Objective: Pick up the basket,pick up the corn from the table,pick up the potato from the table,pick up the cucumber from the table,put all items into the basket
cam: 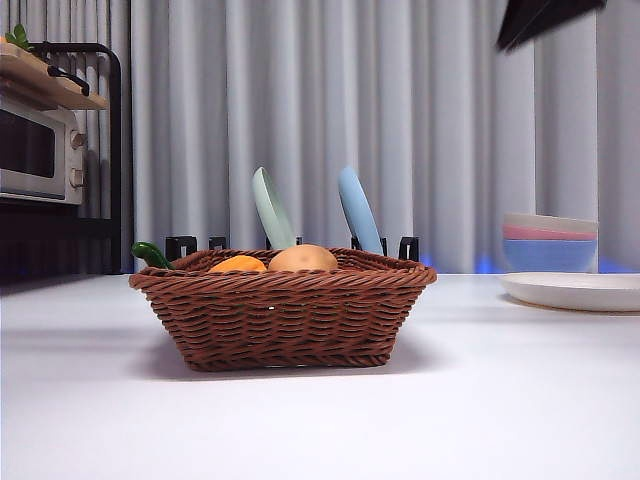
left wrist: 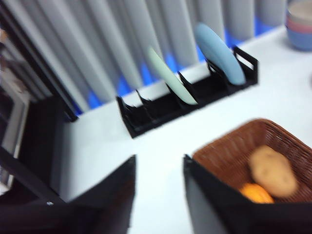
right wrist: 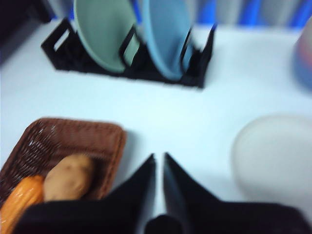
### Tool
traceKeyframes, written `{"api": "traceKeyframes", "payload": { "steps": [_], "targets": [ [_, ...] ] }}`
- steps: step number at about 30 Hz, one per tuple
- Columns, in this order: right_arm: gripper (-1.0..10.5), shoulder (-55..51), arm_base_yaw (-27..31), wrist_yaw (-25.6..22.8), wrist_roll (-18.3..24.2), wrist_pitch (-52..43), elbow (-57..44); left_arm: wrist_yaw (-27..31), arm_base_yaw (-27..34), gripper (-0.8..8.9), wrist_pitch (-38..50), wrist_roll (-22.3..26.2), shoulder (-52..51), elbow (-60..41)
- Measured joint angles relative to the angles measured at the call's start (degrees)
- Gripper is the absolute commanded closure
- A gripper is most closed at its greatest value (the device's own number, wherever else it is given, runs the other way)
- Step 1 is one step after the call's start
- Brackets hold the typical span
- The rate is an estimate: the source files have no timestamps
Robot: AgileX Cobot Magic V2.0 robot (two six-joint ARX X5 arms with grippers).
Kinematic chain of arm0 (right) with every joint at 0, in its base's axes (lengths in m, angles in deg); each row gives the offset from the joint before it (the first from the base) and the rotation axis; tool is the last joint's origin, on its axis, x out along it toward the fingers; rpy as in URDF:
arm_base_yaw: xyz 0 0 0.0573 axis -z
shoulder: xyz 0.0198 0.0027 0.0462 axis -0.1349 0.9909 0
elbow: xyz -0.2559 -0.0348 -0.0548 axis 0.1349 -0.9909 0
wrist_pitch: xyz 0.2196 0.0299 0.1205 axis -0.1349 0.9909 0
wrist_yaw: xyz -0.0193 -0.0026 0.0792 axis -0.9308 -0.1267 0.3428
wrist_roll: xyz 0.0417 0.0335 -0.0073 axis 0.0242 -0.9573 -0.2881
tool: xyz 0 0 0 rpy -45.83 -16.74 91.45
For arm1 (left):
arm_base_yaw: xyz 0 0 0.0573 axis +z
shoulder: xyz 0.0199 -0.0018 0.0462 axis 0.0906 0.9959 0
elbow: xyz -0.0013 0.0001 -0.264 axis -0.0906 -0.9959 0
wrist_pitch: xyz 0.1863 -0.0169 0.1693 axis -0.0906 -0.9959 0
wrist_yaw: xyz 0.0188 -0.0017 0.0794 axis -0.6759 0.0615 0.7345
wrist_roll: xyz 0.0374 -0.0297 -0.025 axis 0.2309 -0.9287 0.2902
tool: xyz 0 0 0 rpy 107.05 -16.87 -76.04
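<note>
Basket [cam: 283,318] of brown wicker stood upright on the white table [cam: 320,420], centred in the front view. Corn [cam: 238,265] and potato [cam: 302,258] lay inside it, side by side and touching, with only their tops showing above the braided rim. The cucumber [cam: 150,254] showed as a dark green curved end at the rim's 9 o'clock corner; I could not tell whether it lay inside the basket or just behind it.

My left gripper [left wrist: 159,168] was raised above the table with its jaws parted by a clear gap and nothing between them. The basket's corner sat just beside the jaw nearer to it, with potato and corn visible in it, apart from both jaws.

My right gripper [right wrist: 159,163] was also raised. Its jaws stood nearly closed, leaving only a thin slit, and gripped nothing. The basket lay off to one side of those jaws, not between them. In the front view one arm showed only as a black tip at 1 o'clock; that view did not show which arm.

Behind the basket, at 12 o'clock, a black rack [cam: 290,243] held a pale green plate [cam: 272,208] and a blue plate [cam: 359,210], both tilted. At 3 o'clock stood stacked bowls [cam: 550,242] and a white plate [cam: 574,290]. A microwave [cam: 40,150] stood at 9 o'clock.
</note>
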State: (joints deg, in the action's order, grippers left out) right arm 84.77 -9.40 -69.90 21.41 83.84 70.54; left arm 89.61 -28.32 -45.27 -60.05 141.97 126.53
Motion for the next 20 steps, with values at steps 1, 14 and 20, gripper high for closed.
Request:
{"api": "traceKeyframes", "payload": {
  "steps": [1, 14, 20],
  "targets": [
    [9.6, -1.6, -0.1, -0.8, 1.1, -0.6, -0.3, 0.0, 0.9, 8.22, 3.1, 0.5, -1.7, -3.0],
    [9.6, -29.7, -0.2, -4.0, 2.9, -17.8, -30.2, -7.8, 12.1, 8.22, 11.9, 1.1, -27.4, -27.7],
    [9.6, -36.0, -0.1, -4.0, 0.8, -13.7, -36.1, -9.6, 12.2, 8.18, 10.3, -2.0, -33.0, -30.1]
  ]
}}
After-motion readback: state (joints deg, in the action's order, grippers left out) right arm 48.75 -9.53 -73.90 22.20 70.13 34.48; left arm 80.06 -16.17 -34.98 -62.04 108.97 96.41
